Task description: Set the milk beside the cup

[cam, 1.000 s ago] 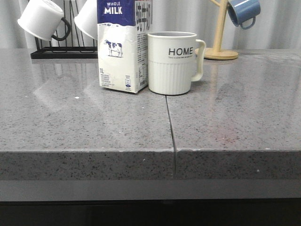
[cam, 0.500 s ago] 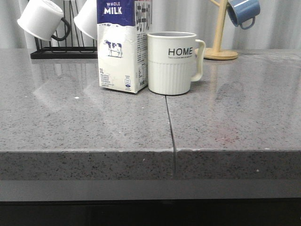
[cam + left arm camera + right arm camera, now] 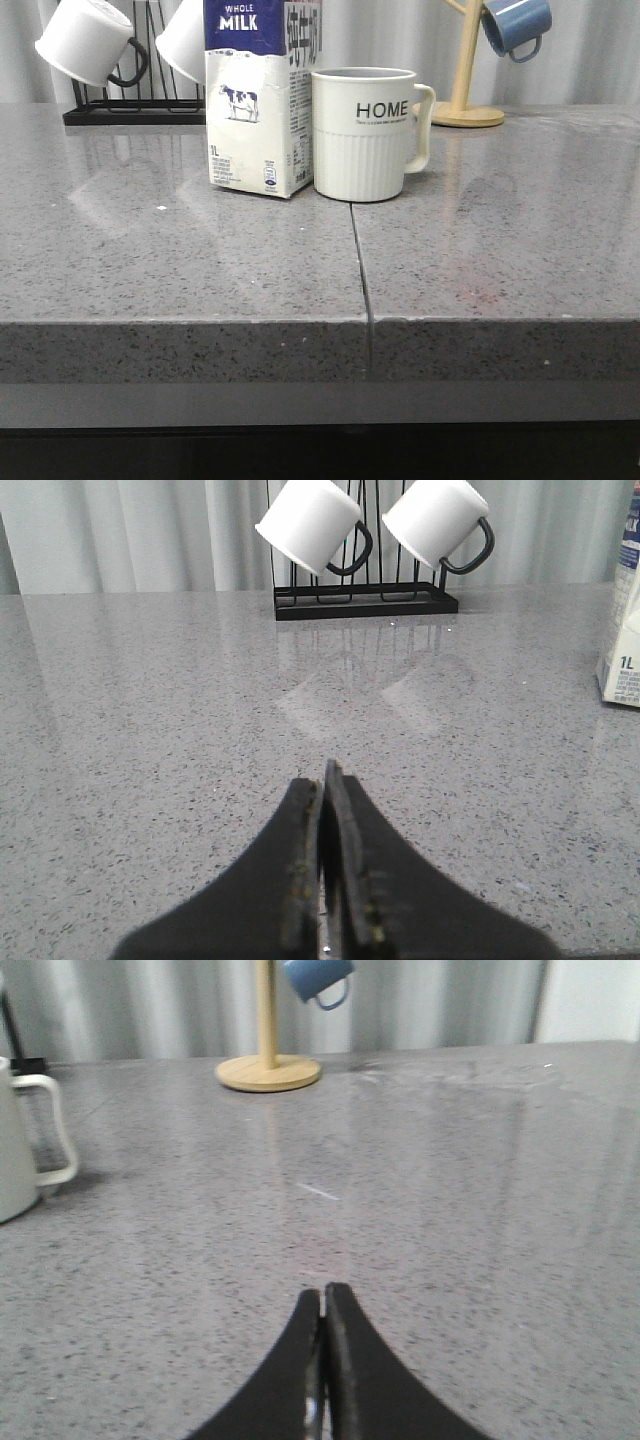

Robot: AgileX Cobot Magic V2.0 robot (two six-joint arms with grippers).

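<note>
Tall white whole-milk carton (image 3: 262, 100) is standing upright on the grey worktop (image 3: 200, 260) just beside, possibly touching, the cream ribbed HOME mug (image 3: 364, 133); both tools (image 3: 322, 880) (image 3: 322, 1360) pressed together, empty, so keeping clear.

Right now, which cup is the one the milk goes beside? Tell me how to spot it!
Find the grey countertop and the tall milk carton standing on it. The cup stands right beside the carton. It alone says HOME, has ribbed sides and a cream handle; the other mugs hang on racks.
</note>
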